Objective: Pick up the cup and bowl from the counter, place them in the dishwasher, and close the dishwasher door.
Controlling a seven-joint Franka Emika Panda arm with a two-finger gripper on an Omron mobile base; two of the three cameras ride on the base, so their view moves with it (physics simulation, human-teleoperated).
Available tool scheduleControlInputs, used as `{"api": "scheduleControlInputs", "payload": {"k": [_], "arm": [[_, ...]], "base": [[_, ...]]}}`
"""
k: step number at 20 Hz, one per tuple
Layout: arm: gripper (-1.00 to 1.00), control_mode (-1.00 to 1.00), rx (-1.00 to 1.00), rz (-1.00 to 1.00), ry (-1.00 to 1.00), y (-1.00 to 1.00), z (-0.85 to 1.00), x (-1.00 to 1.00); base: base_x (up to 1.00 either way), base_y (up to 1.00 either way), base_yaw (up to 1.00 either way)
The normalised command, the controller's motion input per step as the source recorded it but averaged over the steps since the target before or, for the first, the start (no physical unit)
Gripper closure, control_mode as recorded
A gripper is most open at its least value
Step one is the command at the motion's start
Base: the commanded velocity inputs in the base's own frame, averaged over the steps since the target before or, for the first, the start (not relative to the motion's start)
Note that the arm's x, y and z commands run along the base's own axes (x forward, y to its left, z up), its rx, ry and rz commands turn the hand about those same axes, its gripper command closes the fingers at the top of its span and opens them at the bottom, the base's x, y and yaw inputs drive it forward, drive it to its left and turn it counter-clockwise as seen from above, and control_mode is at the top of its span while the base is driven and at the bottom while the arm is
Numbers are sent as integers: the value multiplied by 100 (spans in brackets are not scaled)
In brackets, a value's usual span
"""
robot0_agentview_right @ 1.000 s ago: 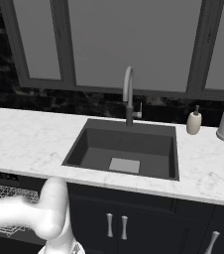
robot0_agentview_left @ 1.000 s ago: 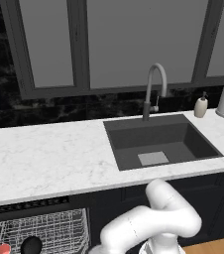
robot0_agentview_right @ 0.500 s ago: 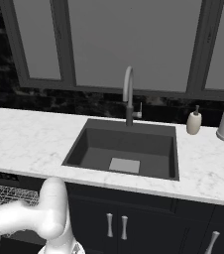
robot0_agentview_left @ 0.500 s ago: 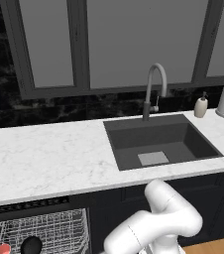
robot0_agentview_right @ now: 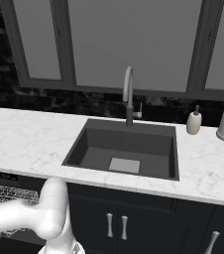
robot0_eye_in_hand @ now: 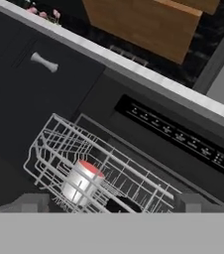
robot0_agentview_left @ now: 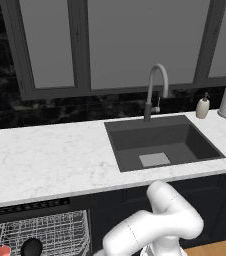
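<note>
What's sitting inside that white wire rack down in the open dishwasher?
In the white wire rack, a small white cup with a red inside stands beside the glossy black bowl. The rack's front is cut off by the picture's edge.

A small white cylindrical cup with a red inside (robot0_eye_in_hand: 83, 181) is seen standing in the white wire rack (robot0_eye_in_hand: 59, 149) of the dark-fronted dishwasher (robot0_eye_in_hand: 148, 149). Just beside the cup, a glossy black bowl (robot0_eye_in_hand: 121, 205) is partly visible. A dark control strip (robot0_eye_in_hand: 181, 138) is shown beneath the edge of the white marble-patterned counter (robot0_eye_in_hand: 134, 69).
</note>
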Motion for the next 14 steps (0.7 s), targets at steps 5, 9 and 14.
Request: {"api": "scheduleControlInputs", "payload": {"k": [5,9,14], "arm": [[-100,-100,0,0,-2,5,0,-60],[-100,-100,0,0,-13,5,-1,-94],[-100,-100,0,0,-4,0,-48,-62]], "base": [[0,0,0],[0,0,0],[0,0,0]]}}
